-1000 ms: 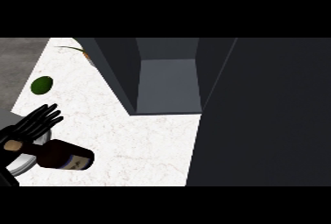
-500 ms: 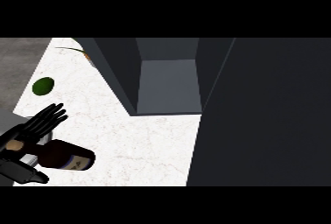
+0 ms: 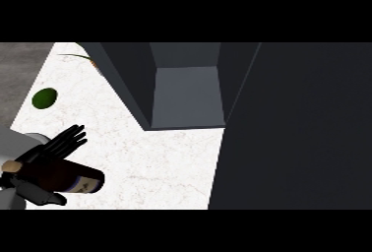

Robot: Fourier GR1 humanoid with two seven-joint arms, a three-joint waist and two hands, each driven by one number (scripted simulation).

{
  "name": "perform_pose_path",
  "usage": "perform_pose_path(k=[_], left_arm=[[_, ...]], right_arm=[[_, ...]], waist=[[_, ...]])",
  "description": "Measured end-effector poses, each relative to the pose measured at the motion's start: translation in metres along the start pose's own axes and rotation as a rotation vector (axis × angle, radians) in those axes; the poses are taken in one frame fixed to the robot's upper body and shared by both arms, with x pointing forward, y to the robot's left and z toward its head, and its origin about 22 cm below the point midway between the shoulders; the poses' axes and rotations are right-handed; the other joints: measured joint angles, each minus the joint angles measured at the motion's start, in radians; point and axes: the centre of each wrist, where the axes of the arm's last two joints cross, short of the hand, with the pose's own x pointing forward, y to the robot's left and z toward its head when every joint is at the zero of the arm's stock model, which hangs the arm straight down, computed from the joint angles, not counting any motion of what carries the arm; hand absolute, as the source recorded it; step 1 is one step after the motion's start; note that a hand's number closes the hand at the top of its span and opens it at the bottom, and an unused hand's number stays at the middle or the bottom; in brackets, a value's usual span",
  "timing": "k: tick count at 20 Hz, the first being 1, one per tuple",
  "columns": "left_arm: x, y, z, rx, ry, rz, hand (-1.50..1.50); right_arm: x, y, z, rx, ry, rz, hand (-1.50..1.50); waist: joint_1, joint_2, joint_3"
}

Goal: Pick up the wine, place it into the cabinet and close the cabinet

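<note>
**Reaching Round the Wine at the Counter's Left Edge**

Open round the dark bottle, the black fingers [image 3: 64,140] fan across its far side while the thumb [image 3: 45,197] hooks in from the near side, so the left hand [image 3: 45,162] has the wine [image 3: 69,178] between them but not yet clasped. The bottle stands upright, seen from above, its pale cork end poking out toward the left edge of the view and its labelled body pointing right, on the white marbled counter [image 3: 160,162]. Behind the hand, the grey forearm [image 3: 18,147] comes in from the lower left. Further out, a small green round thing [image 3: 44,98] sits on the counter near its left edge, well apart from the hand. Up top, the cabinet [image 3: 185,96] stands open, its grey interior showing, and a big dark panel [image 3: 298,128] fills the right side.
</note>
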Motion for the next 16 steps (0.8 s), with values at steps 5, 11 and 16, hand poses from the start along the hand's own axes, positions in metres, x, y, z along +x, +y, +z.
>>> perform_pose_path(k=[5,11,16], left_arm=[[-0.016,-0.006,-0.013,-0.022,0.022,0.032,-1.5],[-0.023,-0.008,-0.018,-0.024,0.012,0.031,-1.5],[-0.034,-0.013,-0.018,-0.011,-0.007,0.058,1.5]], right_arm=[[0.0,0.0,0.0,-0.001,0.003,0.01,-1.5],[-0.002,-0.002,0.001,-0.013,0.004,0.015,-1.5],[-0.004,-0.002,0.004,-0.016,0.0,0.022,-1.5]], waist=[[-0.001,0.003,-0.006],[0.003,0.003,-0.007],[0.006,0.002,-0.007]])
